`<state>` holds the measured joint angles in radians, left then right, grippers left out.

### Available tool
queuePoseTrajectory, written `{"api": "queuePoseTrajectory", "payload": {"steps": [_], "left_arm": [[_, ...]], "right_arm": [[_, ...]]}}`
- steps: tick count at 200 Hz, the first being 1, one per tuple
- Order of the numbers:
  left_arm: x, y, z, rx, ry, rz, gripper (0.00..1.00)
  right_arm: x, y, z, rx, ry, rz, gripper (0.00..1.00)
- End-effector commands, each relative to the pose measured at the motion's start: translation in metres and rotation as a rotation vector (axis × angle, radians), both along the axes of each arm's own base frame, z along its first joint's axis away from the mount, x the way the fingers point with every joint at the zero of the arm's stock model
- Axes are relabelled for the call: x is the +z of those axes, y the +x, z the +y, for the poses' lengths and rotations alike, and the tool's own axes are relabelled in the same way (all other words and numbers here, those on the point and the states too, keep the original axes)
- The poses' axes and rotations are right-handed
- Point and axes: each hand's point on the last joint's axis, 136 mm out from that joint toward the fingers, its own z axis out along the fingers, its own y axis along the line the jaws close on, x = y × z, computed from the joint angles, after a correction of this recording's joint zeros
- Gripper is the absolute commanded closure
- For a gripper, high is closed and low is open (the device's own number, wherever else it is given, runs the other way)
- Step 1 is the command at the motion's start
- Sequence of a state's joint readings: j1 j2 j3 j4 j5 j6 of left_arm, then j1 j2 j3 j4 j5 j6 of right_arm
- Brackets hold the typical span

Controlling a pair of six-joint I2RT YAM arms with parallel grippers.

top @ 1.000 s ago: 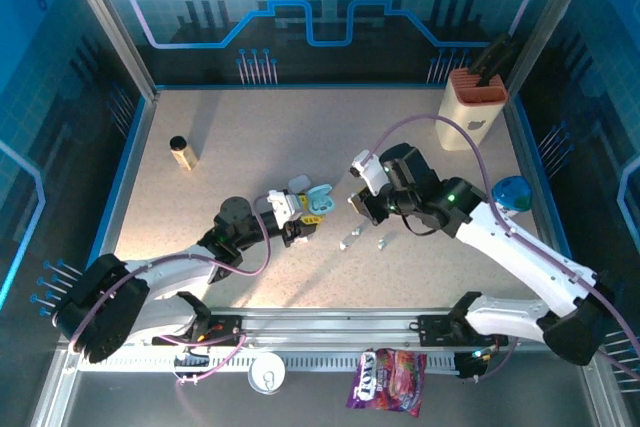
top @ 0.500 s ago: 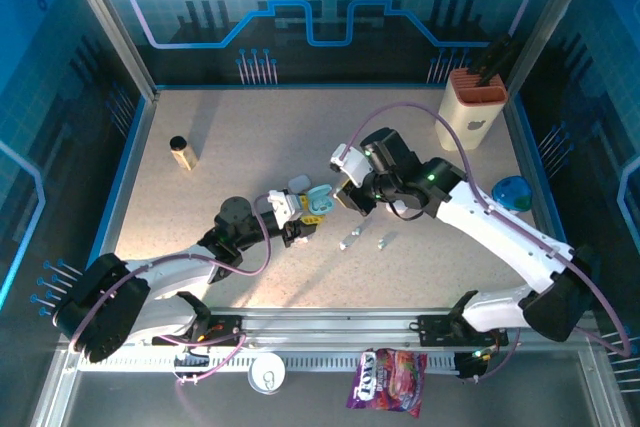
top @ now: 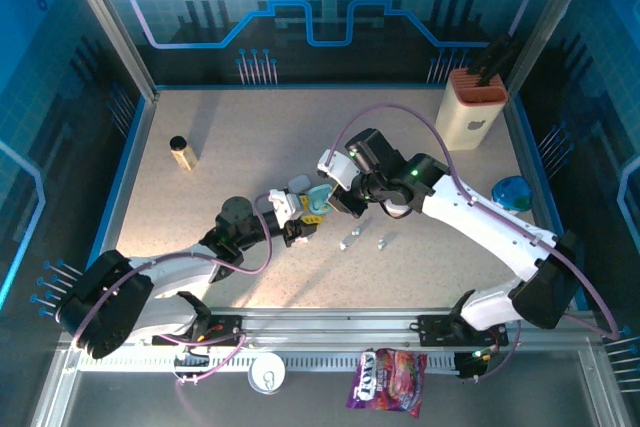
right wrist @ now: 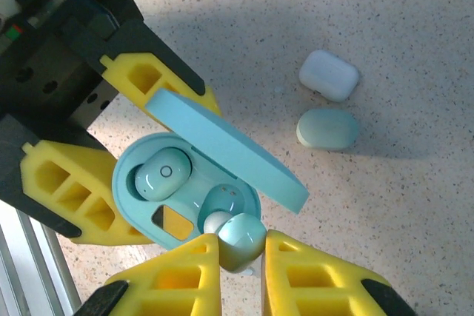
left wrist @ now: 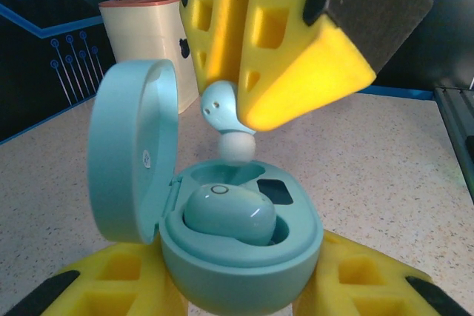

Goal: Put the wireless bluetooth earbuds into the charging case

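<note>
Teal charging case [left wrist: 237, 257] is clamped at its base between the yellow fingers of the left gripper [left wrist: 237, 295]. Its lid [left wrist: 129, 153] stands open, so both wells face upward. One earbud [left wrist: 228, 214] is seated in its well. The right gripper [right wrist: 241, 263] pinches the second earbud [right wrist: 238, 236] tip-down just above the vacant well [left wrist: 272, 192], not yet seated. Judgement: alignment looks close, and a straight descent is called for before release.

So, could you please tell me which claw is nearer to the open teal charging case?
Left. The left claw grips the case at its base, while the right claw holds a teal earbud just above its empty slot.
</note>
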<state>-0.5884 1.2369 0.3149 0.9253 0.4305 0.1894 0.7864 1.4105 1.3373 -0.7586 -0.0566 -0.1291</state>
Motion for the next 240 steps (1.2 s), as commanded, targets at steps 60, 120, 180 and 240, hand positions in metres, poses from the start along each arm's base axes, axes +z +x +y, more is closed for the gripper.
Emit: {"api": "queuePoseTrajectory", "payload": {"steps": [60, 120, 180, 240], "left_arm": [[0.013, 0.002, -0.002, 0.003, -0.032, -0.034, 0.78], [0.012, 0.000, -0.004, -0.013, -0.033, -0.030, 0.77], [0.013, 0.003, -0.003, 0.001, -0.043, -0.036, 0.77], [0.013, 0.001, -0.003, -0.004, -0.047, -0.045, 0.77]], "right_arm": [[-0.003, -0.005, 0.003, 0.035, -0.043, 0.005, 0.84], [-0.006, -0.003, 0.010, 0.052, -0.054, 0.002, 0.74], [0.022, -0.001, 0.006, 0.016, 0.016, -0.062, 0.51], [0.066, 0.004, 0.011, -0.131, 0.372, 0.070, 0.39]]}}
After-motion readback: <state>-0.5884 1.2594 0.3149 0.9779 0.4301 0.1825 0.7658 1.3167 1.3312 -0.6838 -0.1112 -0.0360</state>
